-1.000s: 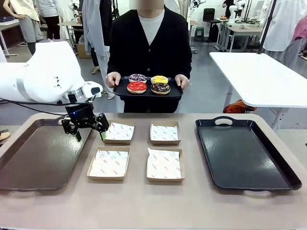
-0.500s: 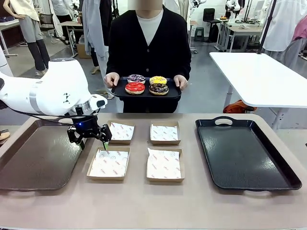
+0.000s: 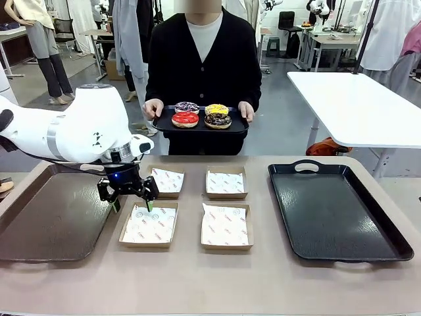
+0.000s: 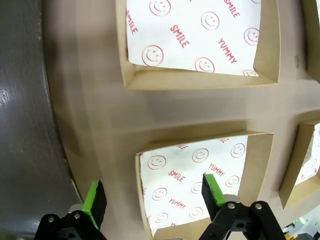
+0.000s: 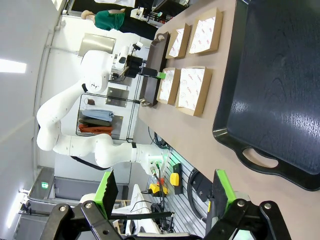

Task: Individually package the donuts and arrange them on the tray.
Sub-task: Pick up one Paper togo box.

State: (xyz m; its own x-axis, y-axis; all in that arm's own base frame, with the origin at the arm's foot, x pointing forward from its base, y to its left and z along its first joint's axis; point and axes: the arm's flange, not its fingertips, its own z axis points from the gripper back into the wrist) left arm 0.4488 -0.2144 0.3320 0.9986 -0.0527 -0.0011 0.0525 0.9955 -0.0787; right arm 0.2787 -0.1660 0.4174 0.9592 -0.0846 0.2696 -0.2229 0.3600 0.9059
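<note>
Left gripper (image 3: pixel 131 201), jaws wide and empty, hovers over the near-left box (image 3: pixel 150 224); the donuts (image 3: pixel 201 115) lie beyond the far edge of the table (image 3: pixel 256 276), on the person's tray (image 3: pixel 197 130), nearer this arm.

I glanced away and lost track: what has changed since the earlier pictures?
The left gripper, open and empty, moved from above the far right corner of the left tray down and slightly rightward; it now straddles the left edge of the near-left box. Nothing was taken or released. The other boxes, right tray and the person's donuts stayed put.
</note>
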